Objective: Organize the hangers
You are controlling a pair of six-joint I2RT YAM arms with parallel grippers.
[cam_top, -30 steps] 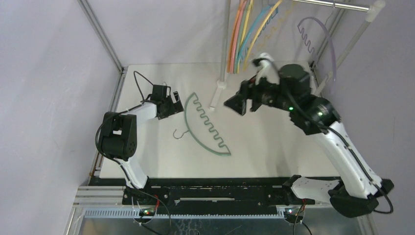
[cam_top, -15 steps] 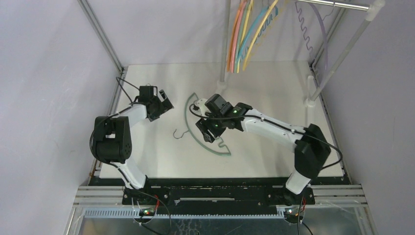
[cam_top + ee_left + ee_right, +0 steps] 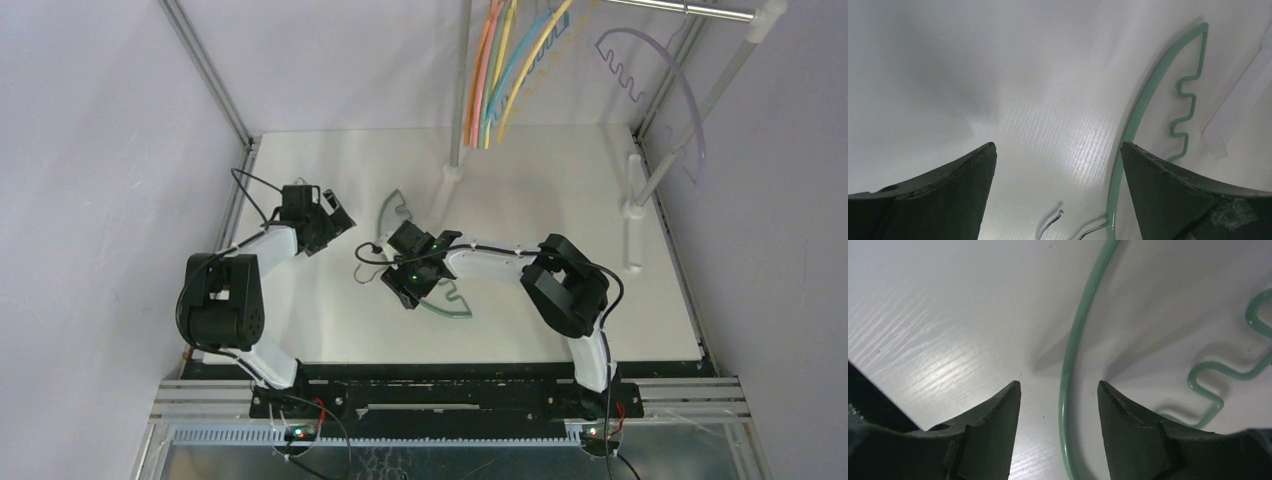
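Right wrist view: the right gripper [image 3: 1058, 386] is open a bit and holds nothing. The thin green hanger [image 3: 1074, 335] lies flat in mid frame & runs thru the gap between its fingers. Best to go straight down & close on the smooth round rim, not the wavy side. It's slick plastic on a shiny white table [image 3: 923, 315]. Left gripper [image 3: 1057, 147] is open wide, empty, near the little metal hook [image 3: 1049, 224].
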